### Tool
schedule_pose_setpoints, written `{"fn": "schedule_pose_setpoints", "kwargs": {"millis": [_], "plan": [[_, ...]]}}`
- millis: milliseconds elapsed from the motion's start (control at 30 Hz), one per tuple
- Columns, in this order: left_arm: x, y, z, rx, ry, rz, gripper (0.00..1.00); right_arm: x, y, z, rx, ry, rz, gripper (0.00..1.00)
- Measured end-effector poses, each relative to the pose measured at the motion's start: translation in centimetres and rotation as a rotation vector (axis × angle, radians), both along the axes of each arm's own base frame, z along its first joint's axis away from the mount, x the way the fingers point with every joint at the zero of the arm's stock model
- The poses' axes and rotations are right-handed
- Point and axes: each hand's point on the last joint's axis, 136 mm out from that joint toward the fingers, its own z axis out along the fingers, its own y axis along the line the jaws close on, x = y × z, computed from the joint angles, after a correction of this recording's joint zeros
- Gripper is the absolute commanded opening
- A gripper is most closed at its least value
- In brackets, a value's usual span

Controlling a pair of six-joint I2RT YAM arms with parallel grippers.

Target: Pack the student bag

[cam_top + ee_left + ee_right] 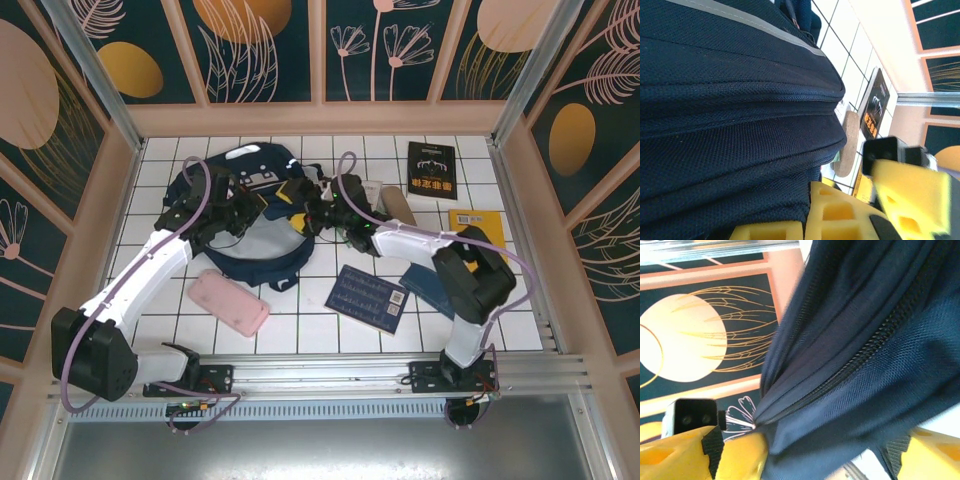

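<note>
Bag [262, 170] lies left of centre near the tabletop's [300, 330] far edge. Left gripper [232, 205] is closed against its fabric, grip unconfirmed. Right gripper [308, 208] stands apart, astride a zip fold. Advised: hold the mouth wide before loading.

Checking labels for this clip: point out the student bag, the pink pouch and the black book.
student bag [262, 245], top external view, pale front panel.
pink pouch [230, 303], top external view, middle of its top.
black book [431, 170], top external view, centre of cover.
</note>
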Motion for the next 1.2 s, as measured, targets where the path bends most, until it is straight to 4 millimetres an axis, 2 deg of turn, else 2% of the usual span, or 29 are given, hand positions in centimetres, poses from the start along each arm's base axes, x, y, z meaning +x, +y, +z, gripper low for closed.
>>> {"fn": "schedule_pose_setpoints", "kwargs": {"millis": [67, 133, 167, 267, 400, 500, 600, 700, 833, 933, 1067, 1200], "plan": [[0.0, -0.1, 0.0, 0.010, -0.009, -0.008, 0.06, 0.4, 0.3, -0.7, 0.003, 0.020, -0.007, 0.51], [-0.1, 0.1, -0.1, 0.037, -0.018, -0.021, 0.17, 0.8, 0.2, -0.6, 0.008, 0.012, -0.018, 0.28], [-0.1, 0.2, -0.2, 0.054, -0.021, -0.028, 0.23, 1.1, 0.1, -0.3, 0.012, 0.007, -0.024, 0.22], [-0.5, 0.3, 0.2, 0.130, -0.051, -0.090, 0.45, 2.1, -0.2, 0.6, 0.009, -0.007, -0.042, 0.15], [-0.4, 0.1, 4.1, 0.275, -0.217, -0.241, 0.67, 3.5, -1.3, 0.6, -0.046, -0.003, -0.063, 0.14], [-1.1, 0.7, 7.1, 0.399, -0.396, -0.339, 0.68, 4.2, -2.1, 0.4, -0.085, 0.004, -0.064, 0.14], [-1.5, 1.0, 8.6, 0.527, -0.512, -0.406, 0.73, 4.4, -2.5, 0.4, -0.105, 0.005, -0.051, 0.13], [-1.0, 0.0, 6.9, 0.669, -0.537, -0.497, 0.77, 4.2, -2.5, 0.4, -0.114, 0.003, -0.033, 0.13], [-1.0, -2.0, 2.0, 0.836, -0.491, -0.640, 0.80, 4.0, -2.5, 0.0, -0.129, 0.010, -0.022, 0.13], [-1.5, -2.6, -0.9, 0.948, -0.462, -0.711, 0.81, 3.9, -2.6, -0.2, -0.133, 0.013, -0.018, 0.14], [-0.4, -2.6, -2.3, 1.097, -0.455, -0.694, 0.81, 3.9, -2.6, -0.1, -0.129, 0.019, -0.015, 0.14], [1.7, -1.0, -2.6, 1.250, -0.435, -0.606, 0.75, 3.9, -2.6, 0.0, -0.121, 0.018, -0.013, 0.14]]}}
